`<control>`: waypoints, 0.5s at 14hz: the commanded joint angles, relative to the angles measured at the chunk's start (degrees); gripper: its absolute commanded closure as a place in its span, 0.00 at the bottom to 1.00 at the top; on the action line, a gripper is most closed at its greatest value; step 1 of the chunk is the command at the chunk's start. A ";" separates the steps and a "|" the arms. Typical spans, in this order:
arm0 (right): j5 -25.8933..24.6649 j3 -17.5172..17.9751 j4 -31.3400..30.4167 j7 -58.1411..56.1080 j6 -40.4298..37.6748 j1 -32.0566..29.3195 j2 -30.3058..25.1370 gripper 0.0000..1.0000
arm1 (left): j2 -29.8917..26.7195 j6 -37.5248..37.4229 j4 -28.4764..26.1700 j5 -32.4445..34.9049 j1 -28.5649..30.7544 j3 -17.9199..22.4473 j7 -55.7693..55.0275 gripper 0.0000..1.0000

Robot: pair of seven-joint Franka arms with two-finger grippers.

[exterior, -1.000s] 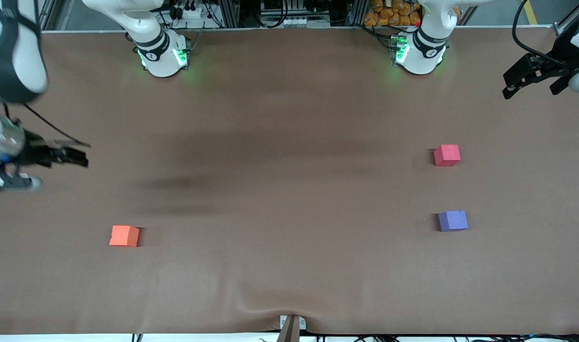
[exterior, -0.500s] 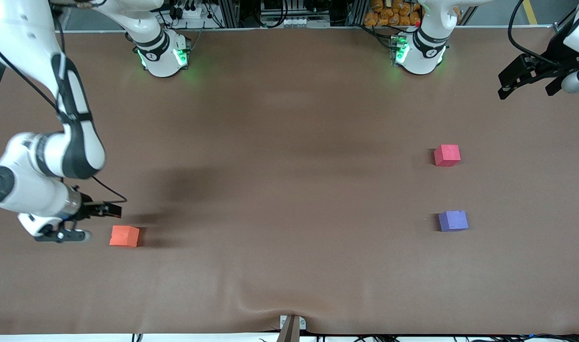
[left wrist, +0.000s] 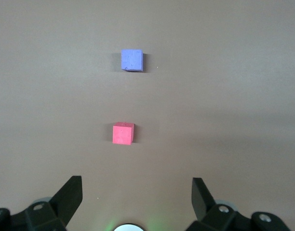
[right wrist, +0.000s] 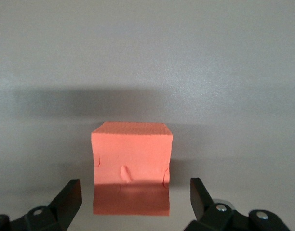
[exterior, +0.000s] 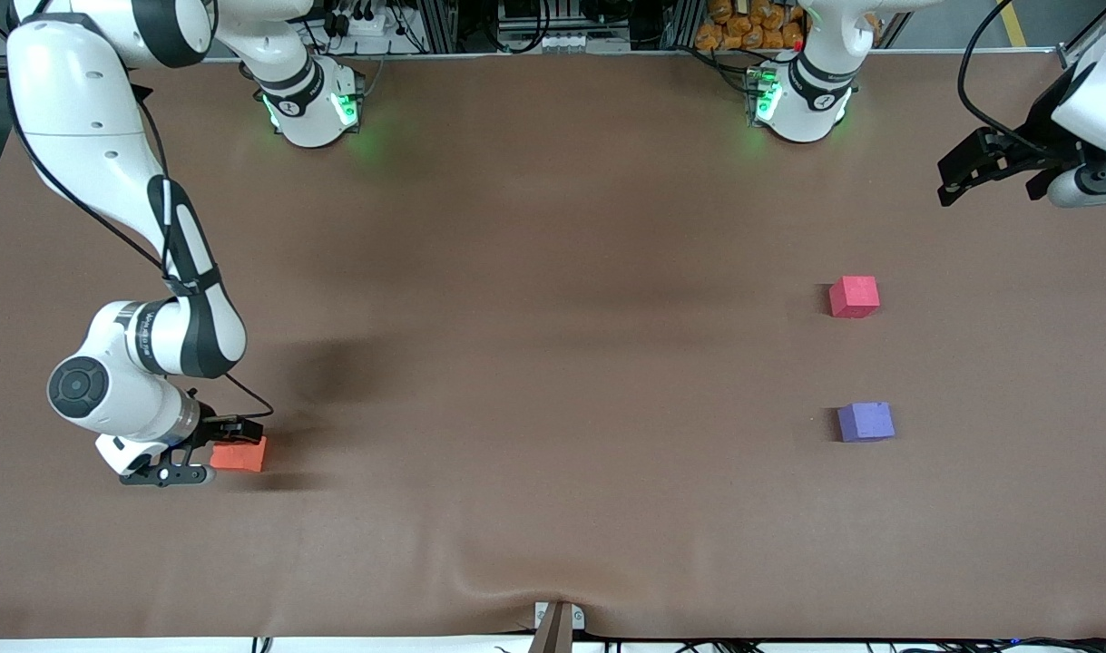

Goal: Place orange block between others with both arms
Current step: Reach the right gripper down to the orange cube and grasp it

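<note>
the orange block (right wrist: 131, 166) sits on the worktop (exterior: 553, 363) at the right arm's end, with the right gripper (exterior: 233, 444) low over it. in the right wrist view the jaws are spread wide, one finger to each side of the cube, nothing pinched yet. so the grasp looks about to start, not done: the block has not been lifted.

the left gripper (exterior: 988, 168) hangs over the worktop's edge at the left arm's end, jaws released and holding nothing; that arm waits.

the pinkish-red cube (exterior: 854, 297) and the purple-blue cube (exterior: 866, 422) lie well apart from the orange one, toward the left arm's end, the purple-blue nearer the front camera, with a bare gap between them.

left, by my reading: close on the block, carry it across, likely hand over to the left arm, and set it in that gap
</note>
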 commanded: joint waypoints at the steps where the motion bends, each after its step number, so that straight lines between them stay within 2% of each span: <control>1: 0.99 0.38 1.44 -1.38 0.25 -0.65 0.77 0.00 | 1.10 -0.02 1.88 0.55 -0.08 -0.10 0.98 0.00; 2: 0.99 0.38 1.44 -1.30 0.86 -0.56 0.94 0.00 | 1.10 -0.02 2.14 0.55 0.01 -0.10 1.07 0.00; 3: 0.99 0.38 1.35 -1.29 0.95 -0.47 0.94 0.44 | 1.10 -0.02 2.23 0.64 0.01 -0.01 1.07 0.00; 4: 0.99 0.38 1.35 -1.38 0.95 -0.47 0.94 0.92 | 1.10 -0.02 2.23 0.55 0.18 -0.01 1.07 0.00; 5: 0.99 0.38 1.35 -1.38 0.69 -0.30 0.86 1.00 | 1.10 -0.02 2.23 0.55 0.45 -0.01 1.15 0.00; 7: 0.99 0.73 1.27 -1.47 0.07 -0.29 0.42 1.00 | 1.10 -0.02 2.84 0.55 0.45 -0.01 1.16 0.00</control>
